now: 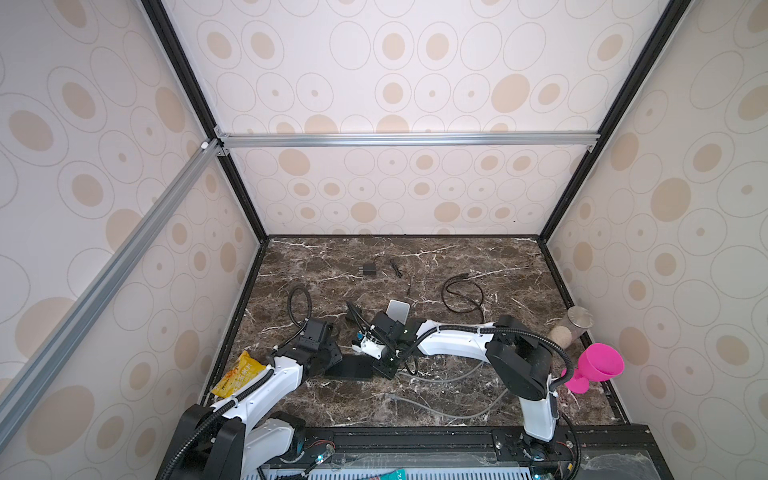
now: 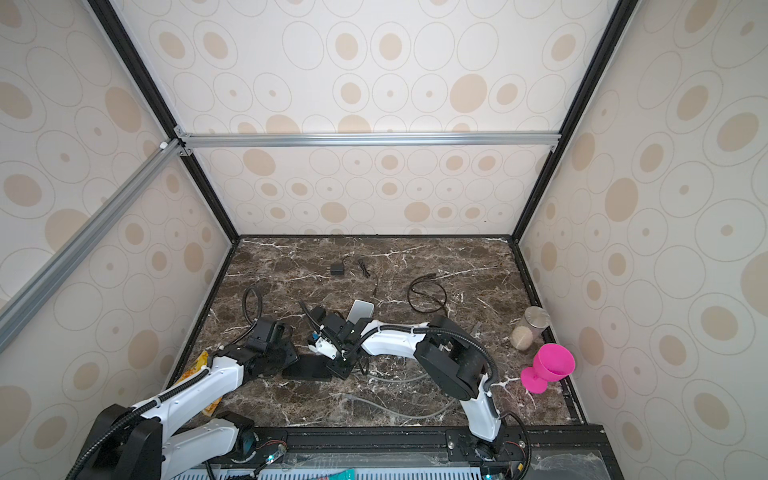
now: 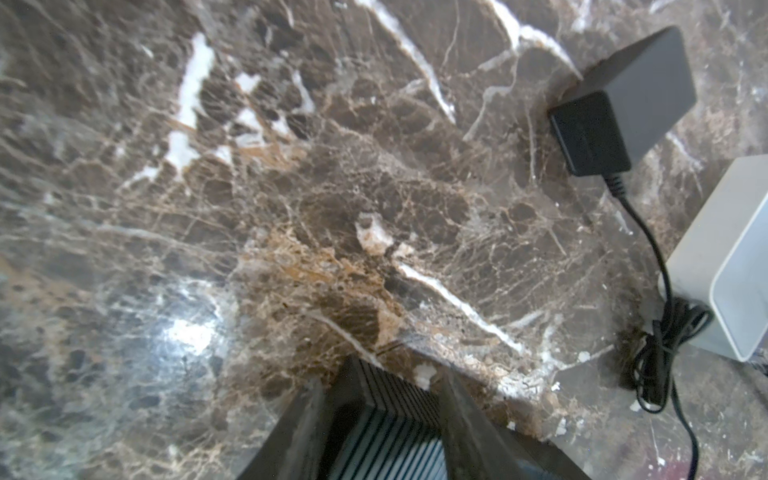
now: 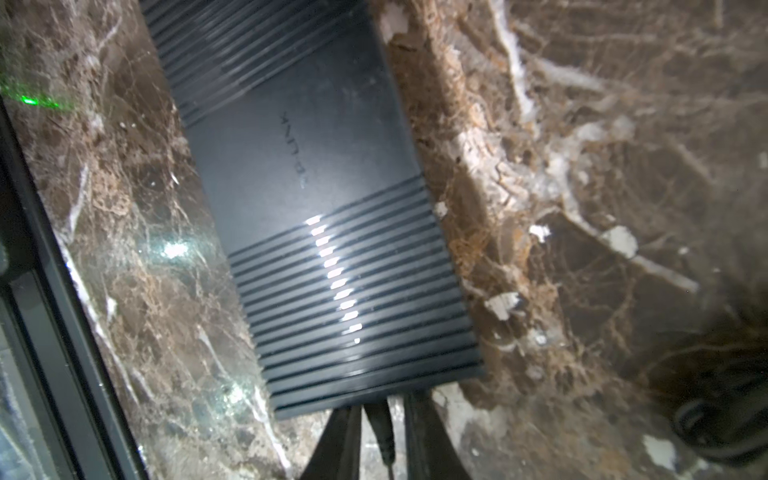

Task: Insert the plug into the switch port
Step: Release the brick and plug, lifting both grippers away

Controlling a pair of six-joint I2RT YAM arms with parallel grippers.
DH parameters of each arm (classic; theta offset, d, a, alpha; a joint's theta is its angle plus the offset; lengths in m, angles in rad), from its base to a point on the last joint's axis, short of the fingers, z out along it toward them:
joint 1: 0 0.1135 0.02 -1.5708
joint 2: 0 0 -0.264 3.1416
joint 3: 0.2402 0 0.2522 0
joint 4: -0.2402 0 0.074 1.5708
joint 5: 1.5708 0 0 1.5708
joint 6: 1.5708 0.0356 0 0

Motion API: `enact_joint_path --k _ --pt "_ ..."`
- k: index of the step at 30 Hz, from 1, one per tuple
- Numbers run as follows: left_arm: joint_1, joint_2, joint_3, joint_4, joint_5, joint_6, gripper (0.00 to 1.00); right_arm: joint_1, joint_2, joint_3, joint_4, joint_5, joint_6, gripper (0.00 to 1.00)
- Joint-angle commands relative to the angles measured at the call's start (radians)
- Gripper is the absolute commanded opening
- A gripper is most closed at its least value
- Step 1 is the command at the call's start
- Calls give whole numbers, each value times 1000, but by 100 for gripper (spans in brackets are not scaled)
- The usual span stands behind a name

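Looking down at the marble table (image 1: 478, 266): black ribbed switch (image 1: 353, 368) lies flat at approx 7 o'clock from table centre in both top views, w/ an arm at each end. Left gripper (image 3: 384, 380) comes in from the 9 o'clock side. Its fingers (image 3: 461, 415) are part open at the switch's end, not yet closed on it.

Right gripper (image 4: 380, 411) sits at the switch's 3 o'clock end. In the right wrist view the plug (image 4: 380, 432) is up against the switch's end face, btw the two fingers. The jaws stand a little spread, w/ a sliver of table showing btw plug and one finger. Whether the plug is fully seated, can't tell, since the port itself is hidden.

Elsewhere:
- White box (image 1: 398, 311) at approx 1 o'clock from the switch, just beyond the right wrist.
- Black adapter (image 3: 619, 104) w/ a bundled cord near that box.
- Coiled black cable (image 1: 461, 295) at approx 1 o'clock from centre.
- Pink cup (image 1: 598, 365) at the 3 o'clock edge, jar (image 1: 575, 326) just beyond it.
- Yellow snack bag (image 1: 241, 374) at the 9 o'clock edge.
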State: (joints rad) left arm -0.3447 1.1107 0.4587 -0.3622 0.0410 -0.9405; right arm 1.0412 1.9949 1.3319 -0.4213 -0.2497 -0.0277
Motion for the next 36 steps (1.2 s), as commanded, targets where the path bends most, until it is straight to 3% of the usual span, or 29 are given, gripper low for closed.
enact_joint_path --k 1,11,20,23,26,31,36 --pt "-39 9 91 -84 133 9 52 5 -18 46 220 3 -7 23" --pt "21 17 415 -311 -26 234 62 -84 -190 -34 105 107 -54 37" --pt "34 -58 422 -318 68 265 62 -157 -216 53 39 75 -51 49" --pt "35 -182 404 -283 136 295 64 -171 -124 174 5 57 82 56" --pt "39 -332 391 -233 202 322 76 -180 -16 303 -16 -16 285 62" --pt "43 -474 385 -235 182 393 78 -176 180 557 -119 12 637 67" --pt "43 -536 331 -228 122 402 83 -171 402 931 -353 65 777 70"
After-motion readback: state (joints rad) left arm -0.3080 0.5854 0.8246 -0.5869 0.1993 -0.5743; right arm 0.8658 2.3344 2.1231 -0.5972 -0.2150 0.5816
